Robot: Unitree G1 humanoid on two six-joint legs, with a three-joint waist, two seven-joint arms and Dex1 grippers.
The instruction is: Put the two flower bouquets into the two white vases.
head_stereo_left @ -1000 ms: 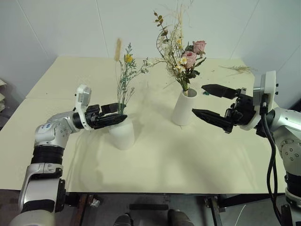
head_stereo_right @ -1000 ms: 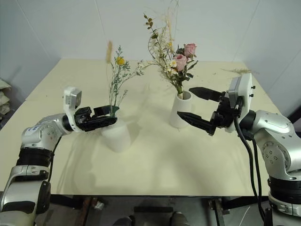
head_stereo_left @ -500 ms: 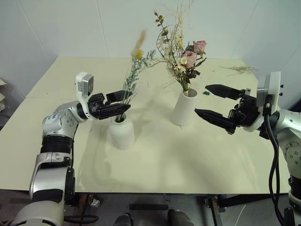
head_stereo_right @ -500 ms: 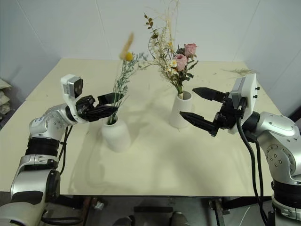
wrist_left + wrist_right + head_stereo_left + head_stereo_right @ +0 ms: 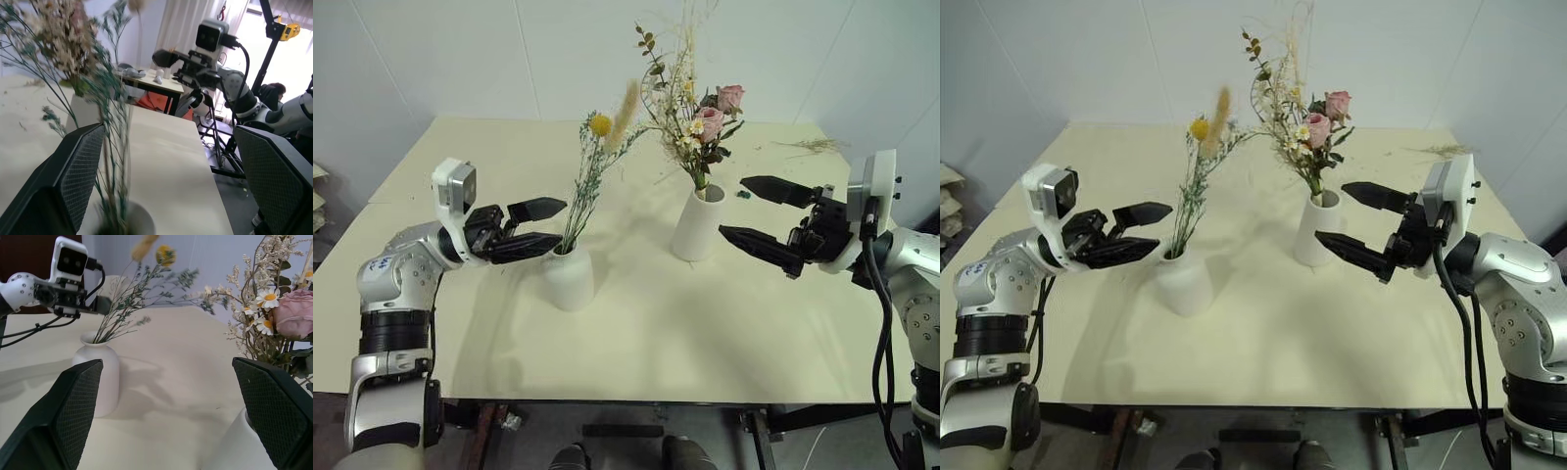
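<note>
On a pale table (image 5: pixel 636 343), the thin bunch (image 5: pixel 592 166) leans in the shorter white vase (image 5: pixel 568 276) and the large bunch (image 5: pixel 695 117) stands in the taller vase (image 5: pixel 697 223), as the left gripper (image 5: pixel 543 227) and right gripper (image 5: pixel 759 215) flank the 2 vases, fingers spread wide, empty.

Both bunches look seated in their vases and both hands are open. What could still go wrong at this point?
The thin bunch leans steeply toward the robot's right in the short vase; it might swing further or tip the vase. The left hand is open close beside those stems and could snag them. The right hand sits near the tall vase; a careless move could knock it.
</note>
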